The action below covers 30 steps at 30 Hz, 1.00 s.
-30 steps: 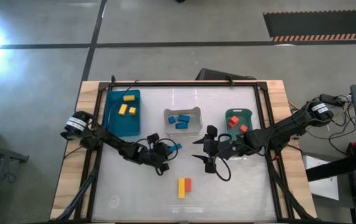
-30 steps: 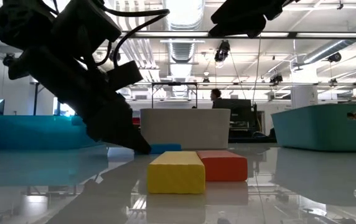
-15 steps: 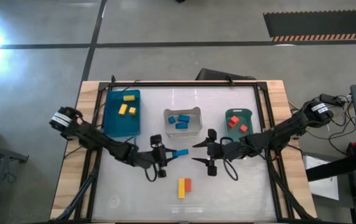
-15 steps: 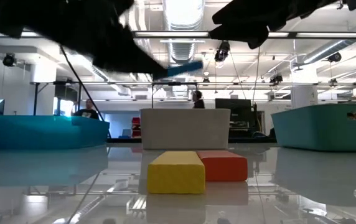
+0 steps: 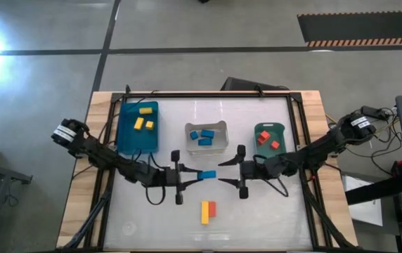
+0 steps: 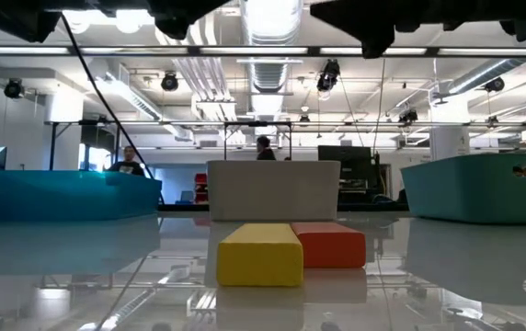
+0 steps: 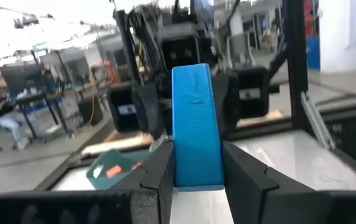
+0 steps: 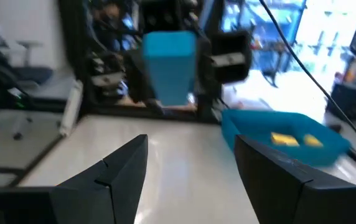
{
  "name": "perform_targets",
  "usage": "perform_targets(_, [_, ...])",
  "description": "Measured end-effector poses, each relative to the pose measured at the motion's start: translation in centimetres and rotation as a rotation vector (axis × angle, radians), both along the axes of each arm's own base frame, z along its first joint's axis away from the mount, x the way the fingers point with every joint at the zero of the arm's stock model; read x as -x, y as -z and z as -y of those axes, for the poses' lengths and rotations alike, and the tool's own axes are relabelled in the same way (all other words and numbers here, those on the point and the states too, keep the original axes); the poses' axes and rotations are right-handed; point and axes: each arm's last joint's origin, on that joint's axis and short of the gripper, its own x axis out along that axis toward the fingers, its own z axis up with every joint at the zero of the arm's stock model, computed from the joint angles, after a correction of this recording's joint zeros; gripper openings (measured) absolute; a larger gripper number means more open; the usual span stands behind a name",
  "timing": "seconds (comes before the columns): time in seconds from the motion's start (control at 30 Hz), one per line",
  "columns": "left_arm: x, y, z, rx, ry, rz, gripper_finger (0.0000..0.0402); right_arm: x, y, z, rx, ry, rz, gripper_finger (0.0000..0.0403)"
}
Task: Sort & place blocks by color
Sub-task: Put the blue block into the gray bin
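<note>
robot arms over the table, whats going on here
The left end effector is shut on a blue bar block, held above the table's middle and pointing at the right end effector, which is open and facing it. The blue bin holds yellow blocks, the clear bin blue ones, the green bin red ones. A yellow block and a red block lie touching on the table.

Blue block in black fingers; yellow block beside red block

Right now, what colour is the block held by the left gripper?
Blue; the block shows best in the left wrist view.
</note>
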Motion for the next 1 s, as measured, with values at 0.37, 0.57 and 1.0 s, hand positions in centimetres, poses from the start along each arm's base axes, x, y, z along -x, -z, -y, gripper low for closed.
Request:
perform_targets(0.37, [0.4,-0.5,-0.1,-0.005,0.01,0.09,0.0091,-2.3,0.7,-1.1,0.095,-0.026,0.359,0.0228])
perform_targets(0.57, [0.4,-0.6,-0.2,-0.005,0.009,0.097,0.0092,-3.8,0.6,-0.8,0.101,0.026,0.466,0.0228])
perform_targets(1.0, [0.4,-0.5,-0.3,-0.006,0.004,0.094,0.0092,-4.9,-0.3,-0.5,0.121,0.022,0.505,0.0176])
